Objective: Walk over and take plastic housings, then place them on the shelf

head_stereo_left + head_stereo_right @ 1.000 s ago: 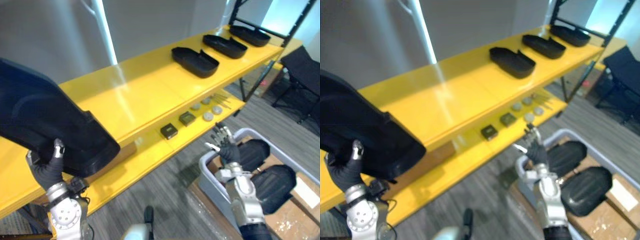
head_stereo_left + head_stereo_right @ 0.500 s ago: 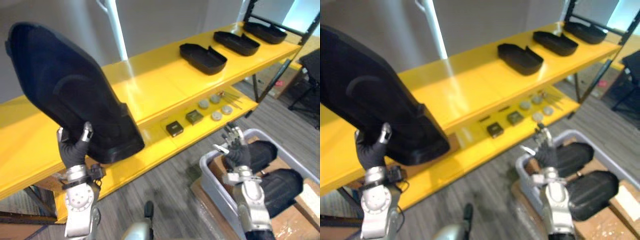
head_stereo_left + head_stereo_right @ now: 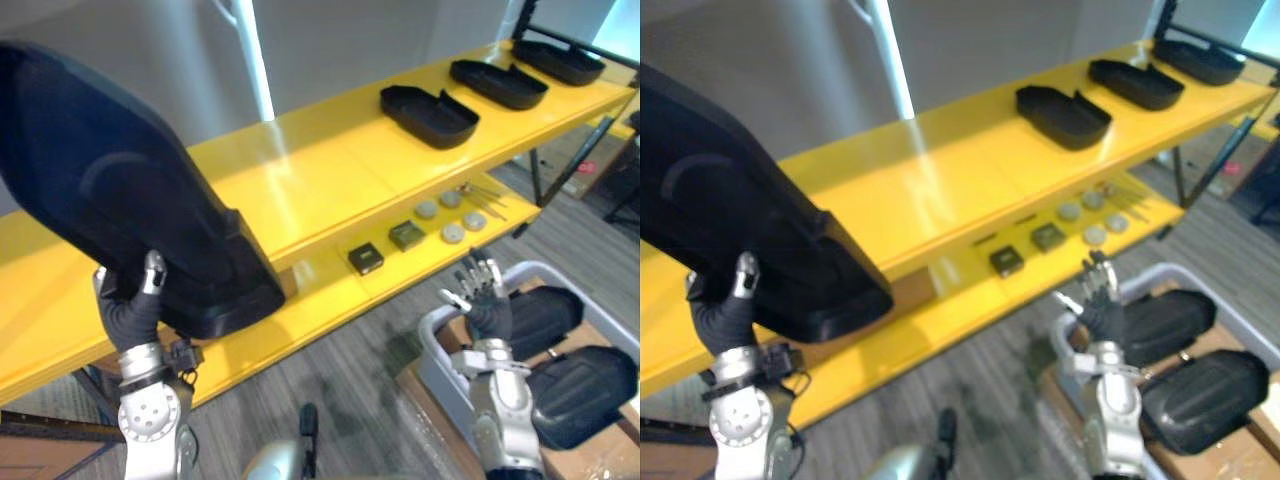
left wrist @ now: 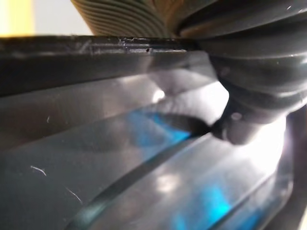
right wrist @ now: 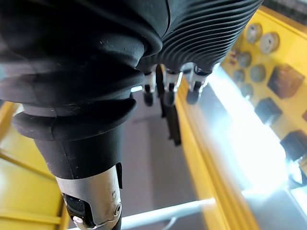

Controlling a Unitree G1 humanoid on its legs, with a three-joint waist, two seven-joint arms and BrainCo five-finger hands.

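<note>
A large black plastic housing (image 3: pixel 120 210) is tilted over the left end of the yellow top shelf (image 3: pixel 330 170), with its lower end past the shelf's front edge. My left hand (image 3: pixel 130 310) is shut on that lower edge from beneath; the left wrist view shows the glossy housing (image 4: pixel 120 158) pressed against the hand (image 4: pixel 249 96). Three more black housings (image 3: pixel 430 112) (image 3: pixel 498 82) (image 3: pixel 558 60) lie in a row on the shelf's right half. My right hand (image 3: pixel 485 300) hangs open at the lower right, fingers (image 5: pixel 168 91) straight, over a grey bin (image 3: pixel 440 350).
The grey bin holds two black housings (image 3: pixel 545 315) (image 3: pixel 585 395) and sits on a cardboard box on the floor. The lower yellow shelf (image 3: pixel 300 300) carries small dark boxes (image 3: pixel 366 259) and round discs (image 3: pixel 440 215). A dark frame post (image 3: pixel 560 150) stands at the right.
The whole picture has shifted, so the camera moved. The housing in my left hand rose and swung right, then tipped flatter and lower. My right hand stays open by the bin.
</note>
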